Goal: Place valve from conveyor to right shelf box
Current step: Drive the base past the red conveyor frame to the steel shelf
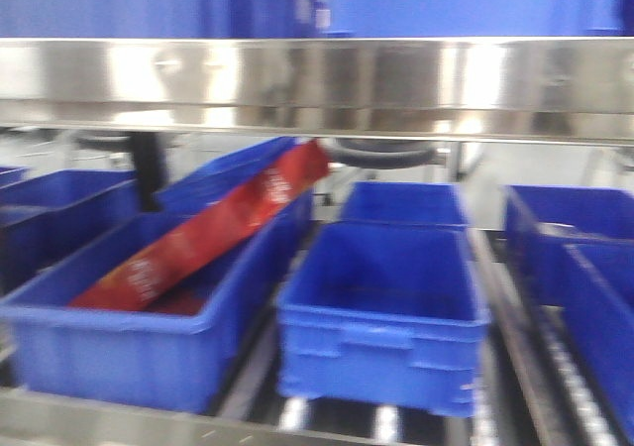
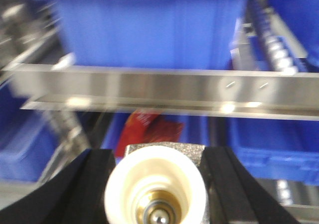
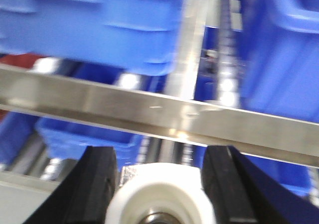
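Motion blur smears the shelf and boxes. The left gripper (image 2: 160, 157) has its black fingers (image 2: 84, 189) pressed against the grey metal body of a valve (image 2: 155, 194). The valve's cream round mouth, with brass inside, faces the camera, and its lower part is cut off. The right gripper (image 3: 160, 159) looks clamped the same way on a second valve (image 3: 162, 196), of which only the upper part shows. Both hang just before the steel shelf rail (image 2: 159, 87). Beyond it sit blue boxes. The left box (image 1: 129, 352) holds a leaning red packet (image 1: 208, 233) with unreadable print. The middle box (image 1: 381, 342) stands beside it, and the right box (image 1: 594, 287) is cropped by the picture's edge.
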